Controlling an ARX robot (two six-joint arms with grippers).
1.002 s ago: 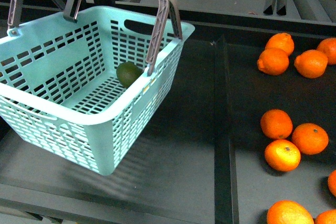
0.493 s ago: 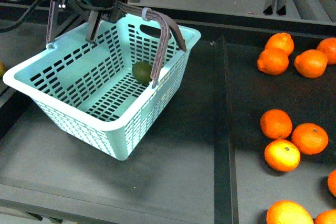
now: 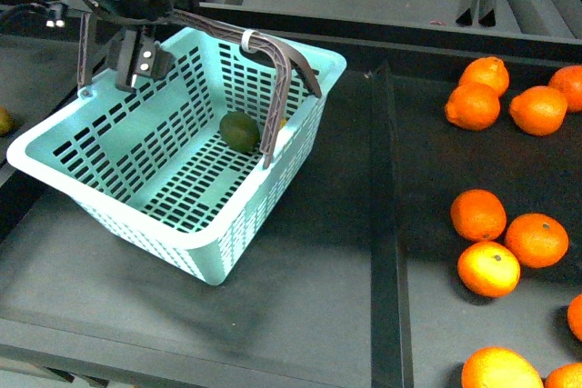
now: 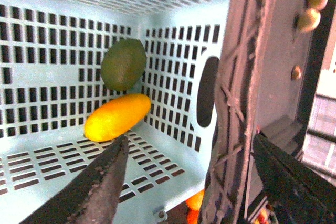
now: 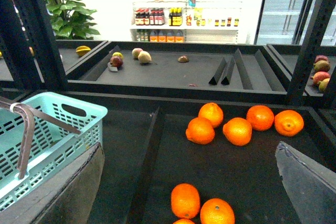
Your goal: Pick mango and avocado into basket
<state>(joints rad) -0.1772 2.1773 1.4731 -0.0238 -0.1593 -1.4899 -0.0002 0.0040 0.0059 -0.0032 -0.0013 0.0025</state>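
Lowered slightly since a second ago, the basket (image 3: pixel 127 156) rests on the counter under the left gripper (image 4: pixel 189 182), whose wide jaws straddle its handles (image 4: pixel 239 93). Below them lie avocado (image 4: pixel 123 64) and mango (image 4: pixel 116 117). Tilt could slip the handles free. The right gripper (image 5: pixel 191 187) gapes, empty.

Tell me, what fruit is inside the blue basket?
Inside the basket lie an avocado and a mango, touching. In the front view a handle mostly hides the mango.

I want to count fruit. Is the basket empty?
No, the left wrist view shows a mango and an avocado lying inside the basket.
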